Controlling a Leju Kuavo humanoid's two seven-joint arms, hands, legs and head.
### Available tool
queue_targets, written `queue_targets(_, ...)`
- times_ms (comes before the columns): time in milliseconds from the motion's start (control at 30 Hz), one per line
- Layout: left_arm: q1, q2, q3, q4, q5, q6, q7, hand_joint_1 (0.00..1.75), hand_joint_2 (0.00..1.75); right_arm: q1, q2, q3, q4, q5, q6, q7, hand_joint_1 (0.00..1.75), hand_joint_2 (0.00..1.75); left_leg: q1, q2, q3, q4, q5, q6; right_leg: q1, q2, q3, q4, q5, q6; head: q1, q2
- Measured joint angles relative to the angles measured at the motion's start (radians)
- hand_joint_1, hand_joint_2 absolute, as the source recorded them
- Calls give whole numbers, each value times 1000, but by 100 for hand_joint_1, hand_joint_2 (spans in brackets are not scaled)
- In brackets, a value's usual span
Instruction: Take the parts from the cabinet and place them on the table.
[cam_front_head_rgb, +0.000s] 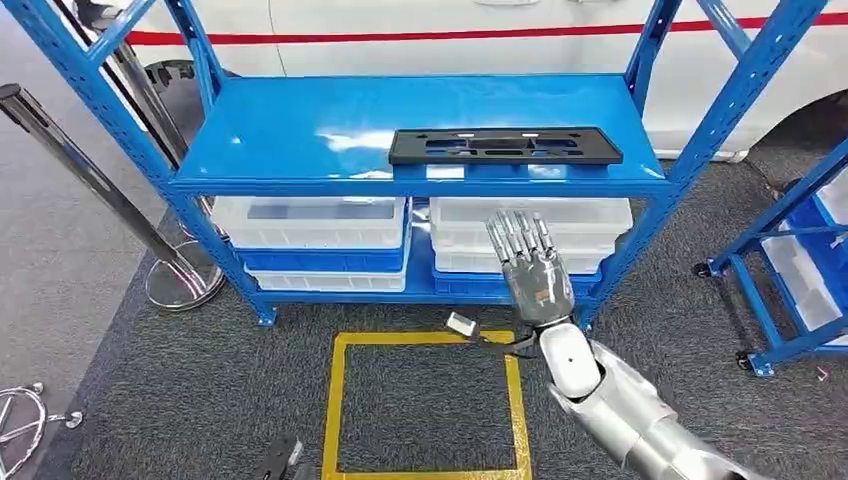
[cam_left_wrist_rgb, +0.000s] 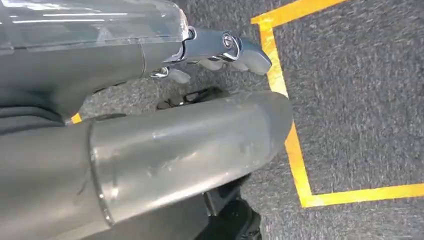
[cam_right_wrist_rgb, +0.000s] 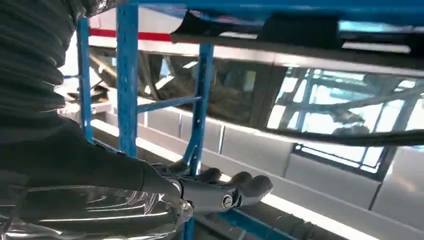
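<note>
A flat black plastic part lies along the front right of the blue cabinet's top shelf. My right hand is raised in front of the cabinet, just below the shelf edge under the part, fingers stretched apart and holding nothing. In the right wrist view, the right hand is empty, and the black part sits on the blue shelf edge some way from its fingertips. In the left wrist view, my left hand hangs low over the grey carpet, holding nothing.
Clear plastic bins fill the lower shelf. A yellow tape square marks the carpet before the cabinet, with a small white object above it on the black arm fixed to my right wrist. Chrome posts stand left; another blue rack stands right.
</note>
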Motion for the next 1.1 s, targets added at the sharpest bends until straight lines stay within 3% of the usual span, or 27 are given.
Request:
queue_targets(67,-1,0,-1,0,0,-1,0,0,0,5,11,-30,5,0,0,-26,0,175,-7,0,83,-173,88,19,5,1,6,0,-2,0,0,0)
queue_targets(100,-2,3,-1,0,0,-1,-1,0,0,7,16,-45,7,0,0,-39,0,175,-11,1,109,-230,86,32,5,1,6,0,-3,1,1,0)
queue_targets(133,-4,3,-2,0,0,-1,-2,0,0,7,21,-58,11,0,0,-49,0,175,-13,2,116,-243,86,30,9,2,3,2,-5,6,0,0)
queue_targets(233,-3,3,-8,0,0,-3,-4,0,0,17,39,-98,24,-1,0,-102,0,175,-18,1,116,-247,89,34,3,-1,5,-5,-1,24,0,0)
queue_targets(267,-3,1,-9,0,0,-3,-5,0,0,19,44,-117,26,-1,0,-116,0,175,-3,2,126,-266,100,38,9,-1,4,-3,-7,30,0,0)
queue_targets(300,-3,1,-10,0,0,-3,-5,0,0,20,45,-132,28,0,0,-122,0,175,-5,2,131,-273,103,39,6,0,-1,16,-20,35,2,0)
queue_targets(333,-5,1,-10,0,0,-3,-6,0,0,19,51,-148,31,0,0,-131,0,175,-3,3,130,-274,104,44,3,1,-27,72,-57,38,2,0)
queue_targets(400,-6,0,-12,1,0,-3,-6,0,0,30,54,-162,36,0,0,-131,0,175,-3,3,130,-273,103,45,-4,0,-107,236,-131,48,2,0)
queue_targets(433,-5,0,-13,2,0,-3,-6,0,0,37,54,-166,37,0,0,-129,0,175,-3,2,130,-273,102,46,-7,0,-135,288,-142,52,2,0)
queue_targets(467,-4,0,-14,2,0,-3,-6,0,0,42,54,-169,39,0,0,-128,0,175,-2,2,131,-272,101,45,-11,0,-141,294,-130,55,2,0)
queue_targets(500,-3,0,-15,2,0,-3,-6,0,0,44,54,-171,39,0,0,-127,0,175,-1,1,131,-270,99,42,-15,0,-125,253,-95,58,2,0)
queue_targets(567,-3,-1,-17,3,0,-2,-6,0,0,43,55,-178,39,0,-1,-127,0,175,3,0,133,-258,90,33,-22,-2,-39,78,-2,63,2,0)
queue_targets(600,-4,-1,-18,3,0,-2,-6,0,0,42,56,-180,39,0,0,-127,0,175,3,0,130,-251,84,25,-24,-2,-10,12,2,63,2,0)
queue_targets(633,-6,-1,-18,3,0,-2,-6,0,0,43,58,-180,39,0,-1,-127,0,175,-4,-1,124,-241,79,18,-14,3,-5,7,-2,54,2,0)
queue_targets(733,-5,-1,-18,3,0,-2,-6,0,0,46,59,-182,39,0,-1,-127,0,175,-1,-1,126,-247,81,6,-10,5,-11,13,-4,34,2,0)
queue_targets(800,-5,0,-19,3,0,-2,-6,0,0,44,63,-186,38,0,-1,-127,0,175,3,1,121,-226,62,-5,-17,4,-3,2,1,16,2,0)
queue_targets(833,-6,0,-19,3,0,-2,-6,0,0,43,65,-187,38,0,-1,-127,0,175,3,1,98,-174,29,-8,-17,3,-2,2,0,9,0,0)
queue_targets(900,-6,0,-19,3,0,-2,-6,0,0,46,66,-187,39,0,-1,-127,0,175,3,1,19,-11,-46,-14,-13,2,-1,2,-3,6,1,0)
queue_targets(933,-4,0,-19,3,0,-2,-6,0,0,48,66,-187,39,0,-1,-127,0,175,3,1,-18,60,-66,-14,-10,2,-1,3,-4,4,1,0)
queue_targets(967,-1,0,-19,3,0,-2,-6,0,0,49,67,-187,39,0,-1,-127,0,175,3,1,-33,82,-59,-13,-8,2,0,4,-4,3,1,0)
queue_targets(1000,0,0,-19,3,0,-2,-6,0,0,49,67,-187,39,0,-1,-127,0,175,3,1,-21,49,-27,-9,-6,3,2,4,-6,2,1,0)
queue_targets(1067,-2,0,-20,3,0,-2,-6,0,0,48,68,-188,39,0,-1,-127,0,175,-1,1,57,-118,67,6,-1,5,9,4,-9,2,1,0)
queue_targets(1100,-3,0,-20,3,0,-2,-6,0,0,48,69,-188,39,0,-1,-127,0,175,-7,1,101,-213,104,20,-2,5,12,3,-10,3,1,0)
